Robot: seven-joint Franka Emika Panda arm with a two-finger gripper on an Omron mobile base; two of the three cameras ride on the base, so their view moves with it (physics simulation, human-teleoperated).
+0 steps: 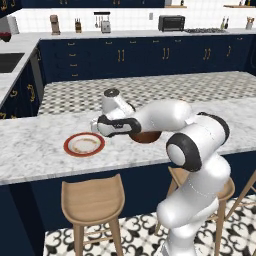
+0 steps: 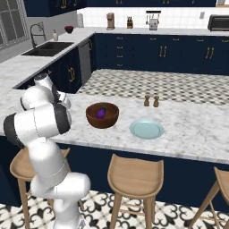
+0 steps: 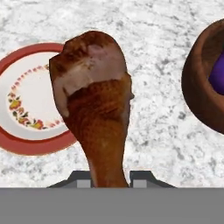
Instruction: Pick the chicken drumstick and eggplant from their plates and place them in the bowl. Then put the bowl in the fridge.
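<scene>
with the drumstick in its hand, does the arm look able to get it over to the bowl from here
Probably yes. The hand is shut on the chicken drumstick, lifted off the red-rimmed plate. The bowl sits just beside it, eggplant already inside, with bare counter between them.

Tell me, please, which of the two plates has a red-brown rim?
The cream plate with small flower patterns, lying left of the wooden bowl. The other plate, right of the bowl, is plain pale blue.

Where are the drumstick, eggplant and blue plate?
chicken drumstick [image 3: 94, 105], hand view, meaty end.
eggplant [image 2: 101, 113], right base view, its body inside the bowl.
pale blue plate [image 2: 146, 129], right base view, bare centre.
</scene>
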